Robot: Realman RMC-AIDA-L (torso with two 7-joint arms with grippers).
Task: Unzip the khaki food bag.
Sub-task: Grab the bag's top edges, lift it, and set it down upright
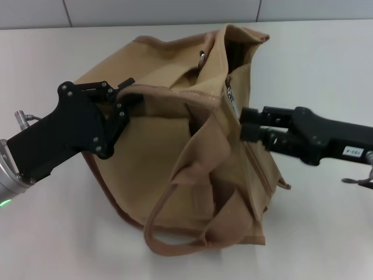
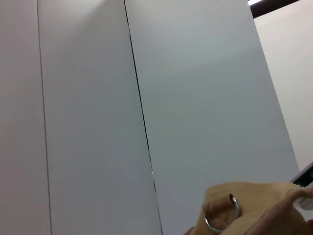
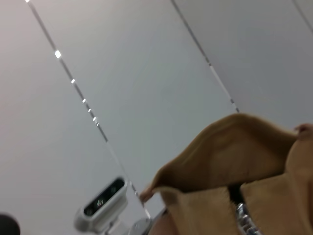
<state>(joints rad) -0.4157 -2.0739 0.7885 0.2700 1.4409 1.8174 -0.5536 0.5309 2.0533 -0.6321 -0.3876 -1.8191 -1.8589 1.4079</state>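
Centrally on white desk (image 1: 326, 70): khaki food bag (image 1: 192, 157), slumped, top mouth gaping toward 1 o'clock. Left gripper (image 1: 125, 96) at 9 o'clock, fingers clamped on bag's rim, likely anchoring it. Right gripper (image 1: 247, 125) at 3 o'clock by zipper (image 3: 243, 215); finger state: cannot tell.

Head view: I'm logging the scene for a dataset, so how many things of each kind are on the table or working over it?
Khaki food bags: 1, the khaki food bag
Robot hands: 2, the left hand and the right hand, one at each side of the bag
Total: 3
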